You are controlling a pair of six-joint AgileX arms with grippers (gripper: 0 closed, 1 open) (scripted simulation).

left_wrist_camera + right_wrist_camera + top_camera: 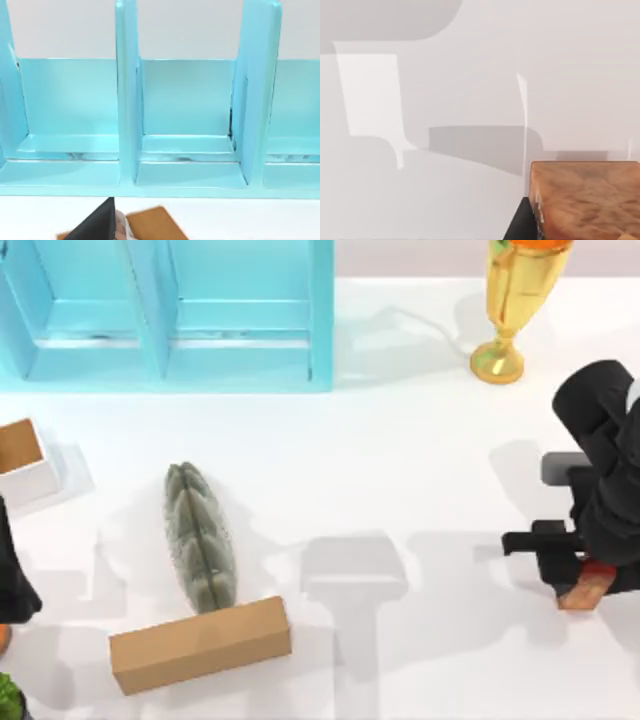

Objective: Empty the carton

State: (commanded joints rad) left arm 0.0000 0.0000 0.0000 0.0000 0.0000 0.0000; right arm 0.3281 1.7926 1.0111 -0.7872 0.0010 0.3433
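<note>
The right gripper (572, 578) is closed around the carton (585, 590) at the table's right side — resting on the surface. The grasp looks done; the tipping-out is left, and nothing has spilled yet. The left arm (15, 585) sits parked at the left edge.

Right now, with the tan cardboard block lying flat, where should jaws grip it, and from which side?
From above, jaws across the narrow width of the tan cardboard block, near its left end. It lies flat, and the grey ribbed object meets its far long side near the middle, so that end looks freer.
</note>
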